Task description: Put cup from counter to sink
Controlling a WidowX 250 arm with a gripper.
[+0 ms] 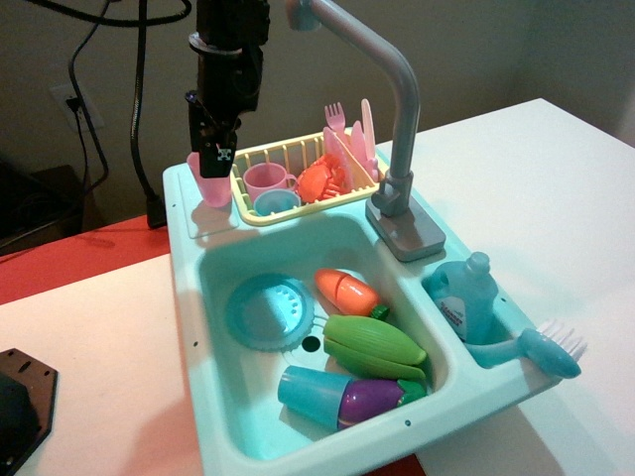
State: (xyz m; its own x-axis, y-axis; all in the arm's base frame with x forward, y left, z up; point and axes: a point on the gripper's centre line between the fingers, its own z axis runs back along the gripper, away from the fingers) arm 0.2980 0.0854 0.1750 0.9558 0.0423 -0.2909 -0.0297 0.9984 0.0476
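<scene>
The cup, a small translucent pink tumbler, stands upright on the pale turquoise counter at the back left corner of the toy unit. My gripper hangs at a slight tilt over it, its black fingers reaching the cup's rim and hiding the top. I cannot tell whether the fingers are closed on the cup. The sink is the deep turquoise basin in front of it. It holds a blue strainer plate, a blue tumbler, a purple eggplant, green corn and an orange carrot.
A yellow dish rack right of the cup holds a pink mug, a blue bowl, an orange crab and pink cutlery. The grey faucet arches over the basin. A blue soap bottle and brush sit at right.
</scene>
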